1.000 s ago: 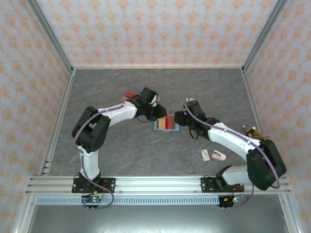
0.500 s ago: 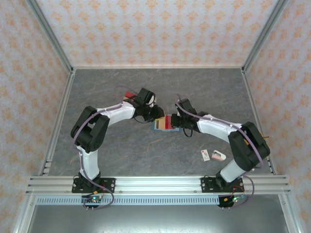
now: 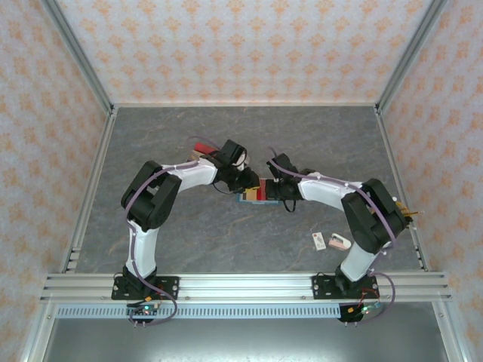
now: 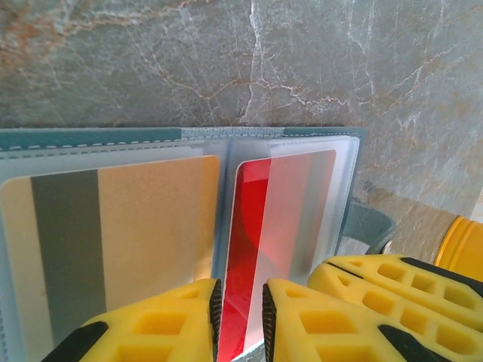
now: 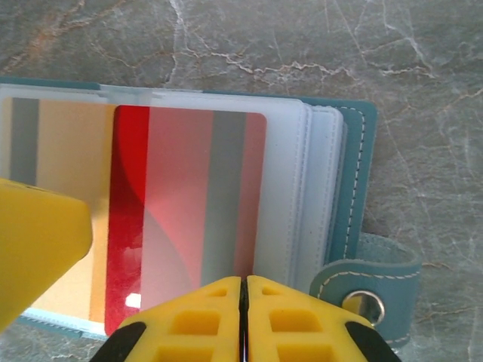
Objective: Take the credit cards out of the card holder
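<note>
Steadying card holder at 6 o'clock with tight-closed right gripper point(image 5: 243, 292), red card's bare edge below narrow-gapped left gripper point(image 4: 240, 317); next needing left gripper lowered and closed on that edge before pull.

Open table point(image 3: 317, 139) beyond card holder point(image 5: 355, 173)

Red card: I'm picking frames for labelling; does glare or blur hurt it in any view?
Left wrist: the red card is sharp, with a pale sheen from its clear sleeve over its right part. Right wrist: the same milky sheen, edges crisp. Top external: even light, but the card is tiny.
</note>
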